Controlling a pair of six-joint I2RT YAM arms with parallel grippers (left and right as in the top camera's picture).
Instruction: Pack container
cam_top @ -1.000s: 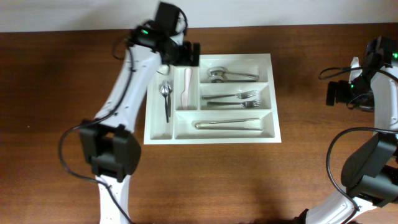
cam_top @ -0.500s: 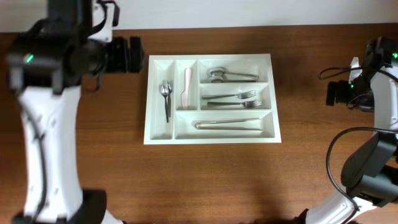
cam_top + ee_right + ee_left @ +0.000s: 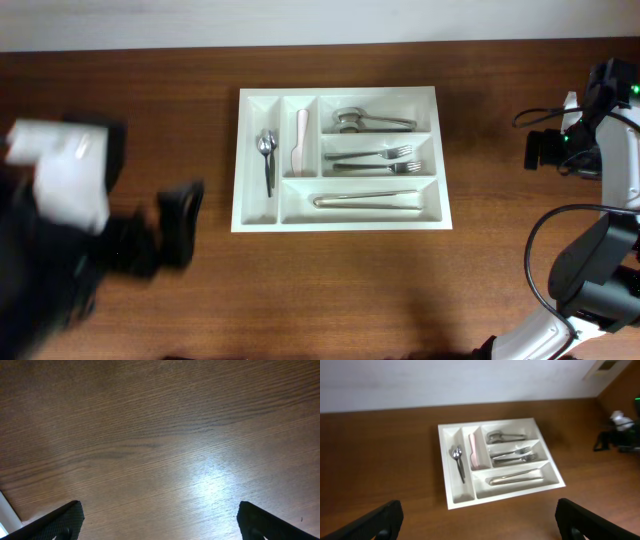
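The container (image 3: 340, 227) lies flat at mid-table (image 3: 130, 100). Its long axis runs side to side in the overhead view, parallel with the table's far edge, and the two narrow compartments are at the end nearer the left arm.

Contents:
- Narrow compartments: two small spoons (image 3: 266, 158) and a pale knife (image 3: 300, 142).
- Three long compartments: spoons (image 3: 372, 121), forks (image 3: 380, 158) and long utensils (image 3: 365, 201).

The left pincer (image 3: 480, 521) is held high, well apart from the container, with its fingers wide apart. It is blurred in the overhead view. The right pincer (image 3: 160, 520) hangs over bare table well off the container's other end, its fingers also apart.
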